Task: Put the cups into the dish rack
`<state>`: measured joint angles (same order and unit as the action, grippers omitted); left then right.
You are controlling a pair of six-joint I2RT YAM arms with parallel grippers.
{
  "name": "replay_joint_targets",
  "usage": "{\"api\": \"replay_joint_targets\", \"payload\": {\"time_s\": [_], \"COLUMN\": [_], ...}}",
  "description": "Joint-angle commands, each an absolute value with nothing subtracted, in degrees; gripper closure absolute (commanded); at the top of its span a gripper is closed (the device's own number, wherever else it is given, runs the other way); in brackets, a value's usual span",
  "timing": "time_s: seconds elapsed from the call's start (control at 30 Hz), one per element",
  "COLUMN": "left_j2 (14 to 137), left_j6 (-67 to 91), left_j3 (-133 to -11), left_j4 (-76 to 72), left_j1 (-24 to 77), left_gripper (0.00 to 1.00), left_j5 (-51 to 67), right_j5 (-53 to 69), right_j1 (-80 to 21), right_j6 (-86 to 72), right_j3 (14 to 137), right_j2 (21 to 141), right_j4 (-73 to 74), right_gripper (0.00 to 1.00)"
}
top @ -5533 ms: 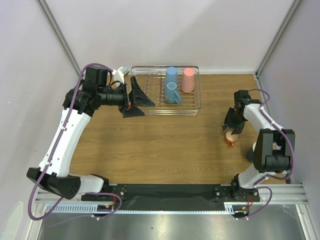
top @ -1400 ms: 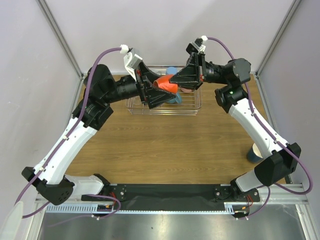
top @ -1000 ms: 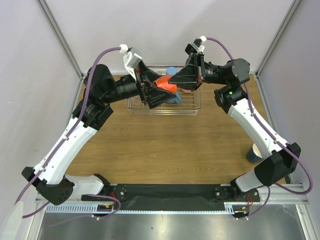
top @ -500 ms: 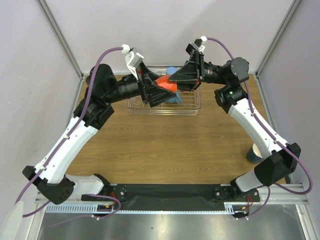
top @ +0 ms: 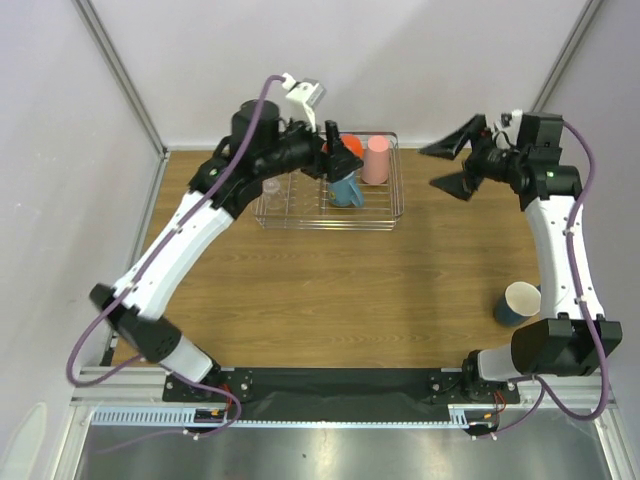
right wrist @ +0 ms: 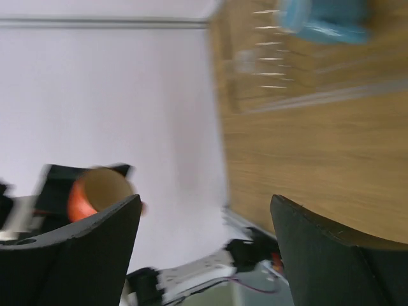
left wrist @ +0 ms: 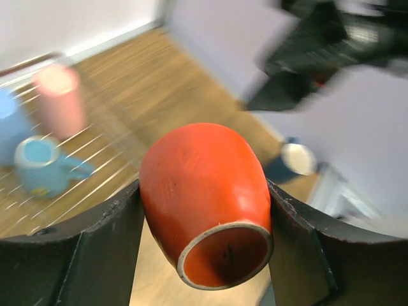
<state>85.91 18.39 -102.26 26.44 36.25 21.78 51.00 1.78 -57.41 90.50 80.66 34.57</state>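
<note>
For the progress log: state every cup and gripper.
orange cup, held by the left gripper over the dish rack
left gripper, shut on the orange cup
right gripper, open, empty
pink tumbler, standing in the dish rack
light blue cup, in the dish rack
dark blue mug, upright on the table

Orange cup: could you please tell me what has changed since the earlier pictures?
The right tool let go of the orange cup and swung back right, open; the left tool now holds it above the dish rack. Pink tumbler and dark blue mug stayed put.
</note>
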Motion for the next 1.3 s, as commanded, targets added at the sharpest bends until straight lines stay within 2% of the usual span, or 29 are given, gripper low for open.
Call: {"api": "replay_joint_targets", "payload": {"time_s": [0.0, 0.13, 0.3, 0.43, 0.7, 1.27], "left_j2": [92.1, 101.8, 116.1, 125.1, 133.6, 140.6], "left_j6": [15.6, 15.5, 12.0, 14.5, 17.3, 24.3], "left_j3": [-108.5, -116.7, -128.9, -138.3, -137.5, -138.6], "left_j4": [32.2, 36.8, 37.2, 38.8, 32.0, 37.0], "left_j1": [36.9, 37.4, 40.0, 40.3, 42.9, 43.7], "left_gripper": [1.00, 1.00, 1.00, 1.00, 1.00, 1.00], "left_j5": [10.7, 3.3, -3.4, -9.2, -13.9, -11.5], "right_j5": [32.9, 24.5, 23.6, 21.4, 16.7, 19.2], "right_j1": [1.5, 1.9, 2.6, 2.8, 5.1, 5.4], "right_j6": [-34.7, -32.5, -33.2, -33.3, -30.6, -33.5], "right_j3": [95.2, 93.1, 90.4, 93.9, 95.1, 87.1], "right_j2": [78.5, 74.2, 69.0, 68.9, 69.2, 65.6], "right_j4": [68.1, 74.4, 77.8, 81.5, 86.9, 83.7], "right_gripper": [0.11, 0.11, 0.11, 0.11, 0.10, 0.10]}}
